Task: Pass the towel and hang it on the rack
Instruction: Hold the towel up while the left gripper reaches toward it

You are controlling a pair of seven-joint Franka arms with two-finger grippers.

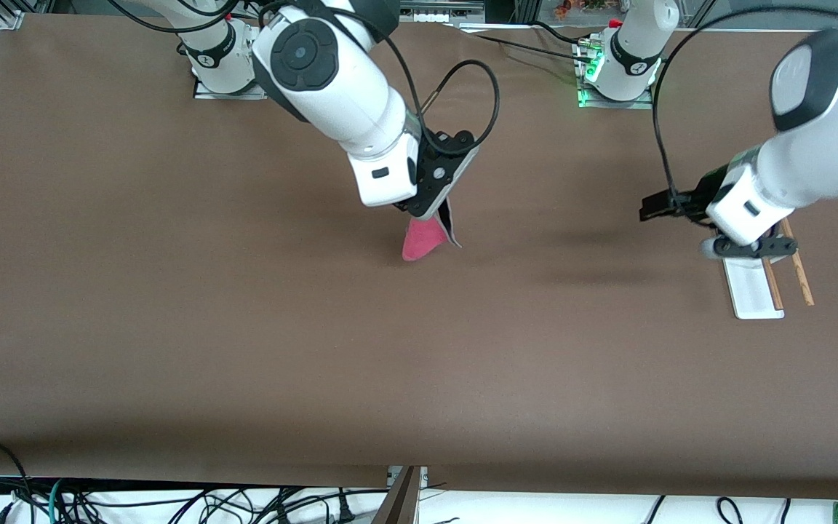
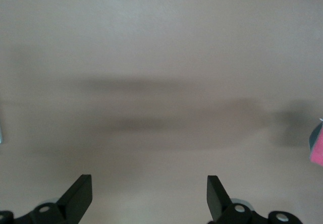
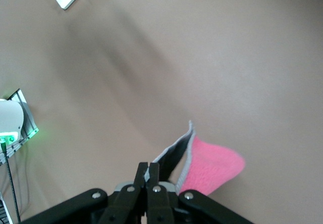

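Over brown table [image 1: 172, 327], right tool [image 1: 430, 216] pinches towel [image 1: 420, 240].

Between the small rack of white flat base and two thin light-brown wooden rods [image 1: 753, 287] and the pink-red terry towel with its thin grey edge [image 1: 423, 239], the brown tabletop [image 1: 317, 349] lies bare, an open lane. The right gripper [image 1: 430, 212] dangles that towel above the tabletop, well apart from the rack. The left gripper [image 1: 746, 247] hangs over bare tabletop beside the rack, its black fingers [image 2: 78, 196] spread.

rack [image 1: 752, 290] at left arm's table end
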